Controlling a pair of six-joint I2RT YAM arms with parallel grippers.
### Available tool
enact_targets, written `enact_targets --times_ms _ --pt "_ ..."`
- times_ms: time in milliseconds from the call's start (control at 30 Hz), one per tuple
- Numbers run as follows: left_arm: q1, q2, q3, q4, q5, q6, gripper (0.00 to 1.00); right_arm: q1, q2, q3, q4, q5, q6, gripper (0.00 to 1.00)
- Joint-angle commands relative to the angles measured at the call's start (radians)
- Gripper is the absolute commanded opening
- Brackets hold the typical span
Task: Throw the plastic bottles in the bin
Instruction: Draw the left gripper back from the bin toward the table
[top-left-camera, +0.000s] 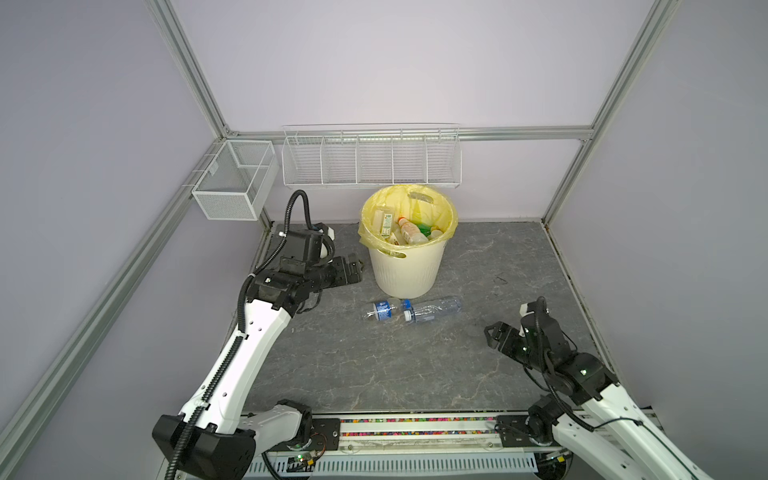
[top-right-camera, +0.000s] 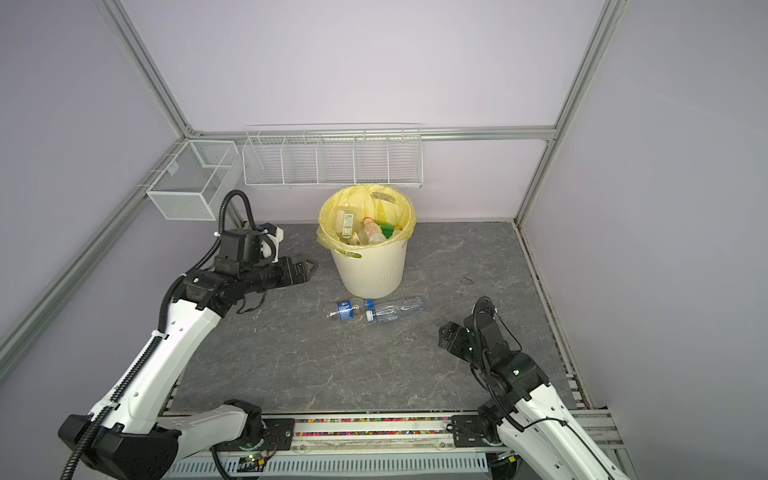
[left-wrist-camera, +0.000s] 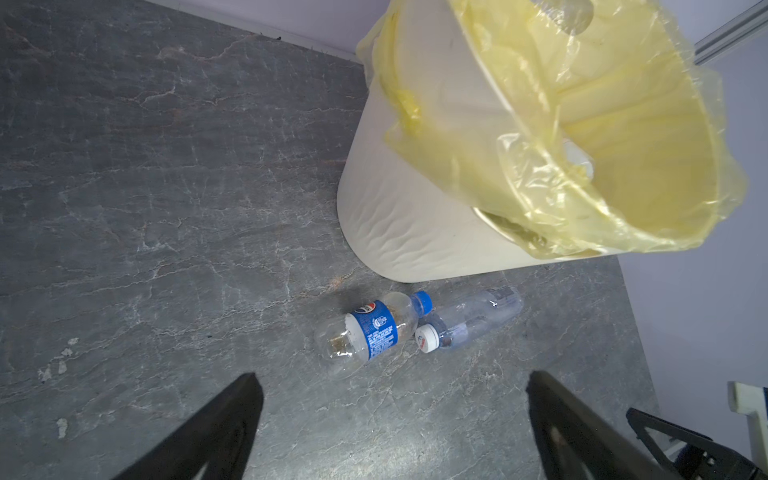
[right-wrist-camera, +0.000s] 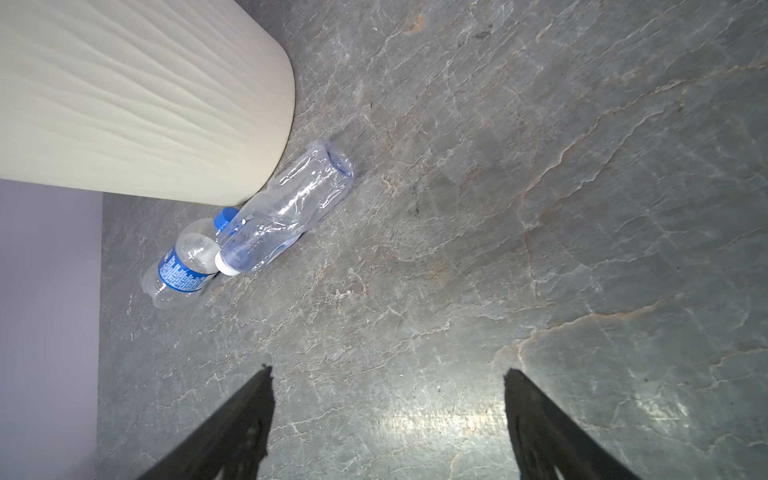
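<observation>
The cream bin (top-left-camera: 405, 270) (top-right-camera: 370, 274) with its yellow bag stands at the back middle and holds several plastic bottles (top-left-camera: 409, 230). Just in front of it two clear bottles lie touching on the grey table. One is small, with a blue label and blue cap (top-left-camera: 380, 311) (left-wrist-camera: 370, 332) (right-wrist-camera: 183, 266). The other is longer, with a white cap (top-left-camera: 434, 309) (left-wrist-camera: 473, 318) (right-wrist-camera: 291, 208). My left gripper (top-left-camera: 357, 268) (left-wrist-camera: 390, 376) hangs open and empty left of the bin. My right gripper (top-left-camera: 490, 332) (right-wrist-camera: 388, 370) is open and empty, right of the bottles.
A white mesh box (top-left-camera: 232, 178) hangs on the left frame rail, and a long wire basket (top-left-camera: 370, 160) hangs on the back wall above the bin. Aluminium frame posts and lilac walls enclose the table. A cable rail (top-left-camera: 415, 428) runs along the front edge.
</observation>
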Motion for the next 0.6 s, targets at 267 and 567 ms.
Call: enact_targets --times_ms 267,567 --pt "0.003 -0.116 -0.163 0.071 -0.049 -0.083 0.99 -0.003 0.020 0.040 0.005 0.105 0.122 0.88" --pt "0.004 -0.122 -0.249 0.086 -0.023 -0.065 0.99 -0.002 0.049 0.067 -0.092 0.214 0.306 0.88"
